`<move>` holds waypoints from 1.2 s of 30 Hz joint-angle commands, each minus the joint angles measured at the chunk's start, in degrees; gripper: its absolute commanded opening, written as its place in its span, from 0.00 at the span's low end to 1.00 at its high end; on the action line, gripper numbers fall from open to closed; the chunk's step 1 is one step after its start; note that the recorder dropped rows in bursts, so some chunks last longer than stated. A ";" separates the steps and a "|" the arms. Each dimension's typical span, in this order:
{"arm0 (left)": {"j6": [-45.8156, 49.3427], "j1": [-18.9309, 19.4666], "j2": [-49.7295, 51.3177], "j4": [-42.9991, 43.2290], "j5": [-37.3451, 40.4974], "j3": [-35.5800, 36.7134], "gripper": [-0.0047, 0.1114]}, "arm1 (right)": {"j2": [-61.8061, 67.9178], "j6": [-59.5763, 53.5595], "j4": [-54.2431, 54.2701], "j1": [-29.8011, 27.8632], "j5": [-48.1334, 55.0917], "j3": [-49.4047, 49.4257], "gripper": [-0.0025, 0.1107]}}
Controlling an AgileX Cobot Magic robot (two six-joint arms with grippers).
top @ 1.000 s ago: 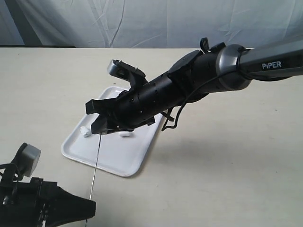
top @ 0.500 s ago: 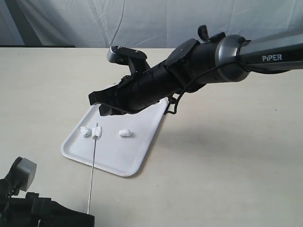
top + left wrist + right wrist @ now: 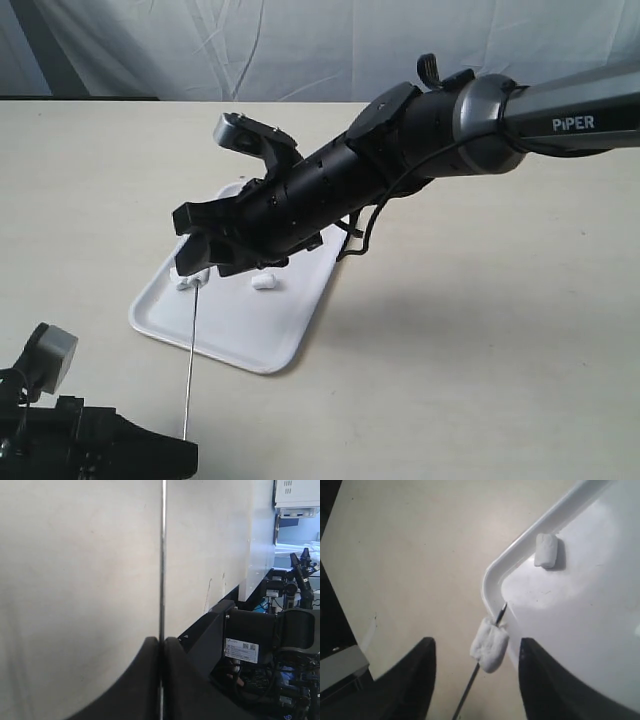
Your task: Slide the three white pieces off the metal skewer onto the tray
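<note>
Tray [image 3: 250, 338]: smooth, glossy white plastic with soft reflections. Metal skewer [image 3: 192, 370]: thin grey metal with a bright sheen along its length in the left wrist view. White pieces [image 3: 490, 645]: matt, soft-looking, slightly creased. Tabletop [image 3: 480, 330]: matt beige, smooth, faintly scuffed. Backdrop [image 3: 300, 45]: creased pale cloth. Left gripper [image 3: 161, 645] and right gripper [image 3: 200, 258]: matt black plastic. Right arm casing [image 3: 590, 95]: satin grey.

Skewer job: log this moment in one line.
left gripper shut on skewer | right gripper open, straddling last piece near skewer tip | two pieces on tray
</note>
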 commanded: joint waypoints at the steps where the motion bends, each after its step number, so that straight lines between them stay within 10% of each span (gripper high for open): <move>1: 0.48 0.03 0.02 0.59 2.88 -0.21 0.04 | -0.12 -0.13 0.29 0.07 1.51 -0.20 0.36; 24: 0.48 0.03 0.02 2.49 5.55 -0.10 0.04 | -0.12 -1.51 0.29 0.07 -0.10 -0.20 0.23; 31: 0.64 0.03 0.02 1.35 5.43 -0.10 0.04 | -0.12 -1.63 0.43 0.07 0.21 -0.20 0.46; 36: 1.80 0.03 0.02 -0.73 5.43 -0.10 0.04 | -0.12 -0.58 0.33 0.07 0.84 -0.20 0.41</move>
